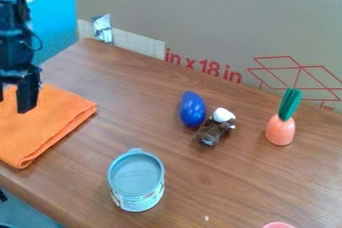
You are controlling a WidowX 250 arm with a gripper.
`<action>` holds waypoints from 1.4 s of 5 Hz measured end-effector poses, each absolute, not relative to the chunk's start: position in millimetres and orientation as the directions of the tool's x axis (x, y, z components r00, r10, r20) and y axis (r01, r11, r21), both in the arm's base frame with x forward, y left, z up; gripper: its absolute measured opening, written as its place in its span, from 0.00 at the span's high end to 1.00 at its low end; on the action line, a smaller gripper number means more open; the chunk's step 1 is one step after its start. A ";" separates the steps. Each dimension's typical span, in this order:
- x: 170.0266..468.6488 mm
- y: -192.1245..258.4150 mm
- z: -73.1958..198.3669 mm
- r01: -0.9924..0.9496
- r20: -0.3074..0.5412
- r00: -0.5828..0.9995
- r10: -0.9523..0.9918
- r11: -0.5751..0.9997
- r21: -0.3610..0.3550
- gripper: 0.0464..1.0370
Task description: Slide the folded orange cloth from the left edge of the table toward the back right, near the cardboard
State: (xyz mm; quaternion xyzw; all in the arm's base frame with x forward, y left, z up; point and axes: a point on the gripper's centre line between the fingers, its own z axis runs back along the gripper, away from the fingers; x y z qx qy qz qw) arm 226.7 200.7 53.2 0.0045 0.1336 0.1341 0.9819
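- The gripper (12,93) hung at the left edge of the view, its two fingers spread wide with orange showing between them.
- The orange cloth (40,129) lay folded on the left part of the wooden table (220,187), below the gripper; whether the two touched could not be told.
- To the right of the cloth, nearer the table's front edge, a can (137,187) stood upright.
- Near the middle lay a blue egg-shaped thing (193,109), just beside a small brown and white toy (212,131).
- Farther right, a toy carrot (280,131) stood with its green top up.
- Part of a pink thing (278,225) showed at the bottom edge.
- Cardboard (200,17) rose along the table's far side.
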 end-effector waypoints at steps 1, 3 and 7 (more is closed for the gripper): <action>213.8 193.7 28.9 -0.267 -0.424 0.866 0.264 0.962 0.053 0.04; 227.6 184.1 22.1 -0.241 -0.548 0.800 0.243 0.967 0.078 0.04; 355.0 139.9 25.9 0.024 -0.271 0.963 -0.010 0.999 0.049 0.04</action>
